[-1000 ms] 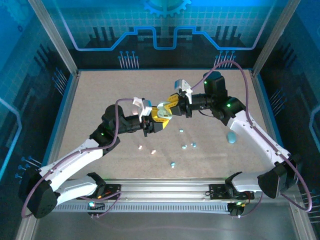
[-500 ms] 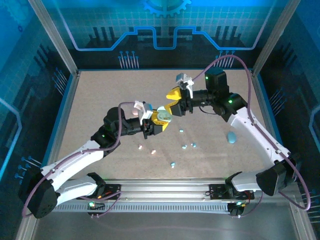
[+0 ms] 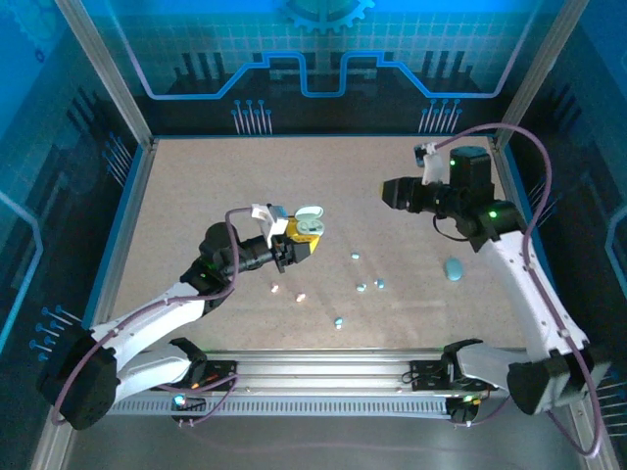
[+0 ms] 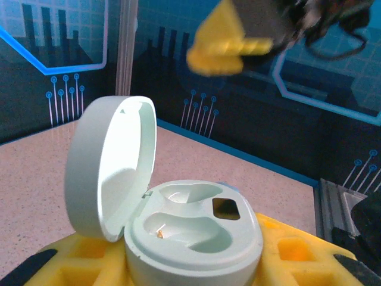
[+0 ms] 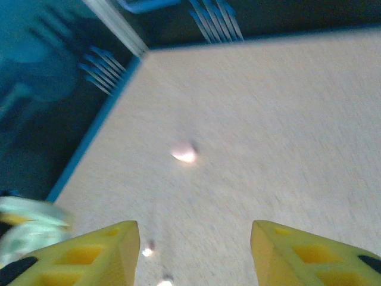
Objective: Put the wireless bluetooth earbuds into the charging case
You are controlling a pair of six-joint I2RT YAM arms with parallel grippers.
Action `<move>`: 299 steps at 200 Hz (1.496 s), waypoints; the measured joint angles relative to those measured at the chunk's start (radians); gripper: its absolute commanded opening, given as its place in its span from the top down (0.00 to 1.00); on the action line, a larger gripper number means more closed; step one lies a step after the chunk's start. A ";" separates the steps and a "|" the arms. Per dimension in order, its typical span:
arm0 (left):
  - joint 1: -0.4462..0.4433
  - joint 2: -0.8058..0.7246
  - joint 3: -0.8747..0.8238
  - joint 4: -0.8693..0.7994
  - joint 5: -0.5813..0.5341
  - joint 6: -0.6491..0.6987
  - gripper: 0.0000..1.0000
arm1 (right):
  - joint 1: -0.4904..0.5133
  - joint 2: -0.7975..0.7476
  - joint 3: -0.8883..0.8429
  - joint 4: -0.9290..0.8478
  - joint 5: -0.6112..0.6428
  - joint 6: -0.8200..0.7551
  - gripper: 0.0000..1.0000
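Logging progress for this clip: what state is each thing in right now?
left gripper: shut on the charging case.
charging case: lid open, nothing inside.
right gripper: open, empty.
earbuds: loose on the table, none inserted.
teal case: on the table, looks closed.

I watch the case from high above on the top camera, and from right against it on the left wrist. The right wrist camera faces the table beside it.
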 measured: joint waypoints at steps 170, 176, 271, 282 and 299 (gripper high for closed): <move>0.004 -0.092 -0.011 0.024 0.001 -0.065 0.64 | 0.139 0.745 0.211 -0.143 0.057 -0.166 0.51; 0.004 -0.092 -0.011 0.023 0.001 -0.070 0.64 | 0.139 0.760 0.220 -0.146 0.056 -0.169 0.51; 0.004 -0.097 -0.010 0.006 0.001 -0.078 0.64 | 0.139 0.902 0.307 -0.186 -0.016 -0.211 0.50; 0.004 -0.102 -0.010 -0.001 0.001 -0.078 0.64 | 0.139 0.906 0.307 -0.190 -0.016 -0.213 0.51; 0.004 -0.107 -0.010 -0.003 0.001 -0.078 0.63 | 0.139 0.908 0.307 -0.197 -0.016 -0.217 0.52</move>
